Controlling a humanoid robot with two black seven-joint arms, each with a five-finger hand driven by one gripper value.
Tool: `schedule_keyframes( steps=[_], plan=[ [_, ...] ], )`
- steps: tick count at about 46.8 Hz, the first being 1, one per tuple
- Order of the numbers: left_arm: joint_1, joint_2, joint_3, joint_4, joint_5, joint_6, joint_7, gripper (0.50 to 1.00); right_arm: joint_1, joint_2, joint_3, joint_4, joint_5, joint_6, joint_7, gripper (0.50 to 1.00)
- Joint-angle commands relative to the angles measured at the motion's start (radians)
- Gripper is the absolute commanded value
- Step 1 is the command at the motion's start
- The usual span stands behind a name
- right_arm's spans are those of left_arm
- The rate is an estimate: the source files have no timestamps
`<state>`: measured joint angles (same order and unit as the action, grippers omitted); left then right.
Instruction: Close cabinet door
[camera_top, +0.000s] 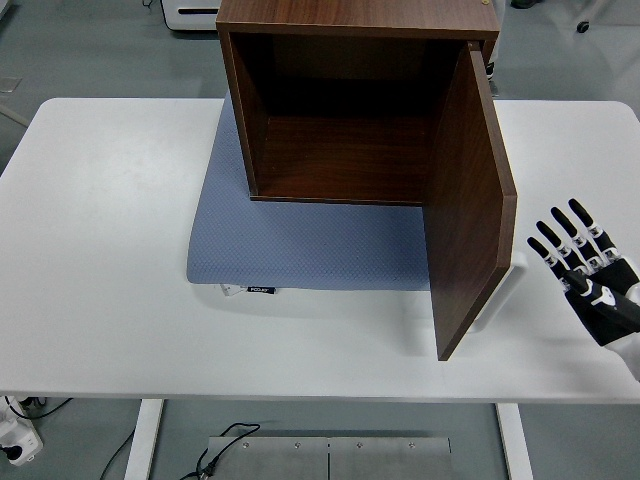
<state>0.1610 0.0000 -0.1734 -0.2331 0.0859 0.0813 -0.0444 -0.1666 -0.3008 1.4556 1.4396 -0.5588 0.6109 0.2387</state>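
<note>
The right robot hand (583, 270), fingers spread and empty, hovers just right of the cabinet door (468, 200), which stands wide open. We judge this the approach; next we must push the door leftward.

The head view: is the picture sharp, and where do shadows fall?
Head view: sharp and evenly lit, no glare; the cabinet interior is darkest at the back; soft shadows lie on the table beside the open door and under the right hand.
</note>
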Motion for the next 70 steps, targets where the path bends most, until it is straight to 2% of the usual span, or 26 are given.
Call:
schedule_keyframes(
  steps=[1,23,70],
  plan=[
    [0.0,0.0,0.0,0.0,0.0,0.0,0.0,1.0,0.019,0.002,-0.027,-0.001,-0.012,0.0,0.001,1.0],
    [0.0,0.0,0.0,0.0,0.0,0.0,0.0,1.0,0.11,0.0,-0.164,-0.002,-0.05,0.0,-0.009,1.0],
    [0.0,0.0,0.0,0.0,0.0,0.0,0.0,1.0,0.312,0.002,-0.373,-0.033,-0.066,0.0,-0.018,1.0]
  ],
)
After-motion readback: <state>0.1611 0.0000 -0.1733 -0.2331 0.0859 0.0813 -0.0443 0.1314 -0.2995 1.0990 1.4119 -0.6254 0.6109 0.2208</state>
